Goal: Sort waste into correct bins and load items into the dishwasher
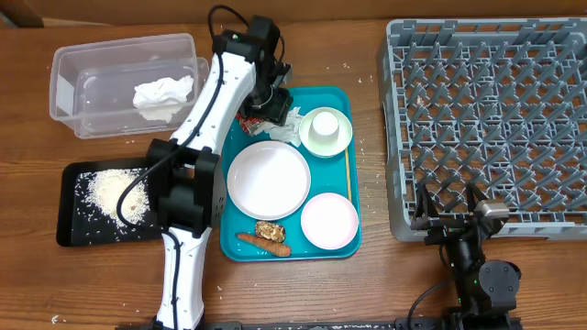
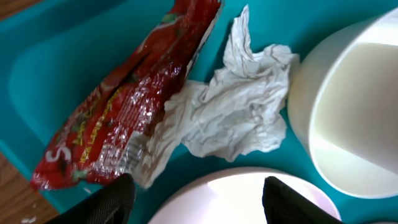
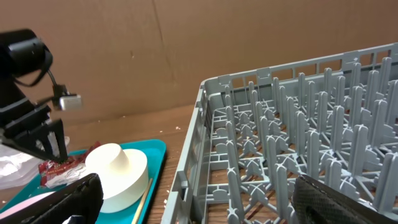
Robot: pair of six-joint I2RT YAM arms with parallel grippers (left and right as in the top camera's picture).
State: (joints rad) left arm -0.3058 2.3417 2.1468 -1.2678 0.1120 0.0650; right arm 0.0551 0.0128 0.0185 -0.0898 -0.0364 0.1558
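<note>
My left gripper (image 1: 271,108) (image 2: 196,190) is open and empty, low over the back of the teal tray (image 1: 348,101). Just ahead of its fingers lie a red snack wrapper (image 2: 118,118) (image 1: 248,117) and a crumpled white napkin (image 2: 239,112) (image 1: 290,125). A white bowl (image 1: 326,131) (image 2: 348,118) (image 3: 118,174) stands beside the napkin. A large white plate (image 1: 268,179) lies nearer me than the fingers. A small white plate (image 1: 329,221) and food scraps (image 1: 266,236) lie at the tray's front. My right gripper (image 1: 449,215) (image 3: 199,199) is open and empty at the front left corner of the grey dish rack (image 1: 486,119) (image 3: 292,143).
A clear plastic bin (image 1: 69,87) holding a crumpled tissue stands at the back left. A black tray (image 1: 73,225) with spilled rice lies at the front left. A thin wooden stick (image 1: 349,188) lies along the teal tray's right edge. Crumbs dot the wooden table.
</note>
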